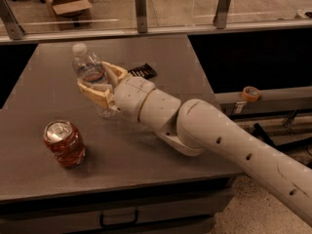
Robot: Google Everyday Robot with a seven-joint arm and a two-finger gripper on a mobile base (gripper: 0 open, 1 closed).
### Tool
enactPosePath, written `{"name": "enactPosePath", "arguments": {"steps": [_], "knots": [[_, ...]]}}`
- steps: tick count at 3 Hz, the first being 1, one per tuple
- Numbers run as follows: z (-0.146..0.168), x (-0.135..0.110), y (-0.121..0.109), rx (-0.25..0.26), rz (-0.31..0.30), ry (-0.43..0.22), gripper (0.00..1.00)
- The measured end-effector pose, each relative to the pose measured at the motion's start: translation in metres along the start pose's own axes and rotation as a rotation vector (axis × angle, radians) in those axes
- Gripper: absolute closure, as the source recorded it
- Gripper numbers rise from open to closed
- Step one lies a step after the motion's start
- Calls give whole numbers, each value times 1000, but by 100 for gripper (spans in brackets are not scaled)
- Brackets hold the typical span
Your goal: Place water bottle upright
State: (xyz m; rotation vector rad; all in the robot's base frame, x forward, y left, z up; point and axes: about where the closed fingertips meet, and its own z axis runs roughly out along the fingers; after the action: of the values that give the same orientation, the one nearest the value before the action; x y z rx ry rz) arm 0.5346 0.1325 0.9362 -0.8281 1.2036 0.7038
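Note:
The water bottle (pixel 90 72) is clear ribbed plastic with a white cap. It stands nearly upright at the middle left of the grey table (pixel 44 179), cap up and leaning slightly left. My gripper (pixel 100 84) reaches in from the right on a long white arm. Its tan fingers (pixel 97 96) are shut around the bottle's middle. The bottle's base, seen below the fingers, is at or just above the tabletop; I cannot tell whether it touches.
A red soda can (pixel 63 144) with a silver top stands upright at the table's front left. A small dark packet (pixel 142 71) lies behind the gripper. A glass barrier (pixel 141 9) runs along the far edge. An orange tape roll (pixel 251 93) sits on a ledge at the right.

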Motion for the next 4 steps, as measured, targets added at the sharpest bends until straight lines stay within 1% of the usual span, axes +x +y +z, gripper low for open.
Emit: {"name": "enactPosePath", "arguments": {"steps": [1,2,4], "knots": [[-8,0,2,47,29,3,85],[-14,-1,2,74,53,21,61],[-19,-1,2,95,78,54,15]]}}
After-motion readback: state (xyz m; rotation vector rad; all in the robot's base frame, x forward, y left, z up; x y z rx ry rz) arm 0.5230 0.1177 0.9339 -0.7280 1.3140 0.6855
